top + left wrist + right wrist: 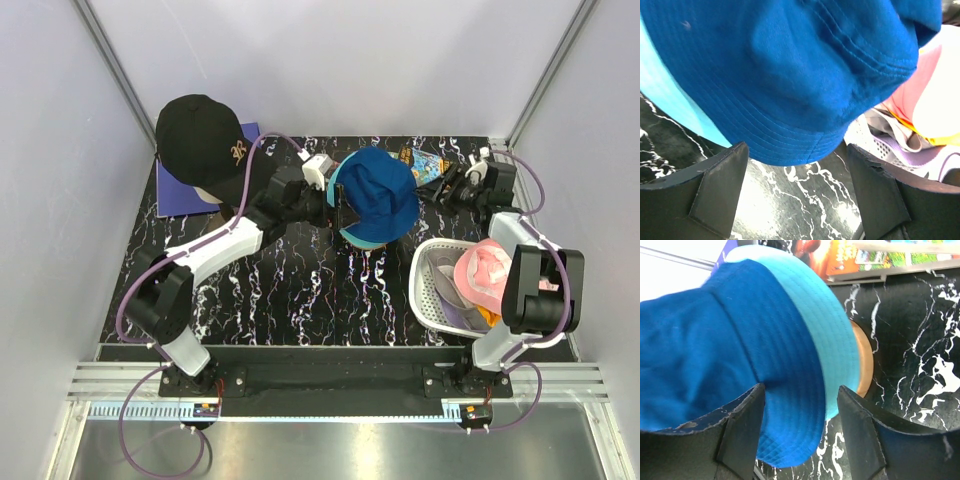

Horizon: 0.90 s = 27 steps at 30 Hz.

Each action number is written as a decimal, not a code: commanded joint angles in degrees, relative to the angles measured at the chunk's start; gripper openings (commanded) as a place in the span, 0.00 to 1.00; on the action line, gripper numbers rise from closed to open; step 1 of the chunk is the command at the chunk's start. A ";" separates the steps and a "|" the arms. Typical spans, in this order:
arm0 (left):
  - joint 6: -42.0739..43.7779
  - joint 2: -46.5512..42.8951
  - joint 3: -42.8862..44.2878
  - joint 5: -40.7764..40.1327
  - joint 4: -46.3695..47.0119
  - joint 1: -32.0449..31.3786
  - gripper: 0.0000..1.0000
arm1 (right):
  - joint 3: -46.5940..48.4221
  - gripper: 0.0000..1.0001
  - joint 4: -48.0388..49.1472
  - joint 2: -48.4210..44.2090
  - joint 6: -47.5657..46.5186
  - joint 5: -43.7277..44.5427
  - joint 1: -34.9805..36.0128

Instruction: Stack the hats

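Blue cloth fills both wrist cameras. My left arm runs diagonally out from its base to mid-table, and the left gripper [796, 165] sits at the near-left side of the blue hat [380, 190] with its fingers spread wide, the brim drooping between them. My right arm is folded up above the basket [418, 285], its wrist turned left toward the same hat. The right gripper [801, 395] is also spread, with the brim between its fingers. The blue hat lies over a teal hat [830, 330] near the table's far middle. The white perforated basket, front right, holds a pink hat [483, 270] on top of a lavender hat [452, 312] and an orange hat [488, 316]. Far left, a black cap [200, 130] sits on a mannequin head [208, 192] over a purple sheet [175, 195]. A snack packet [425, 165] lies beyond the blue hat. The table [300, 290] is black marble with white veins, and the walls [330, 70] are pale
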 commanded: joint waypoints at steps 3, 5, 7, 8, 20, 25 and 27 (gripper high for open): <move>-0.50 -1.34 0.45 3.47 2.19 0.09 0.85 | -1.66 0.67 7.25 2.04 1.35 -2.90 1.11; -0.59 -1.07 0.28 3.47 1.74 0.01 0.86 | -1.92 0.67 7.42 2.48 1.18 -3.25 1.47; -0.85 -0.64 0.27 3.64 1.39 0.09 0.86 | -2.27 0.66 7.69 2.74 1.44 -3.95 1.64; -0.77 -0.46 0.36 3.55 1.13 0.09 0.86 | -2.62 0.66 8.12 2.57 1.62 -4.21 1.73; -0.41 2.18 -1.21 1.61 -1.87 0.27 0.86 | -3.07 0.66 1.63 0.38 -1.46 -0.17 2.61; -3.30 1.21 -4.29 5.30 5.95 1.15 0.86 | -2.72 0.67 0.40 -0.94 -1.98 0.00 2.61; -4.27 0.95 -5.52 5.84 9.11 1.23 0.86 | -2.54 0.67 -0.40 -1.03 -2.33 -0.09 2.61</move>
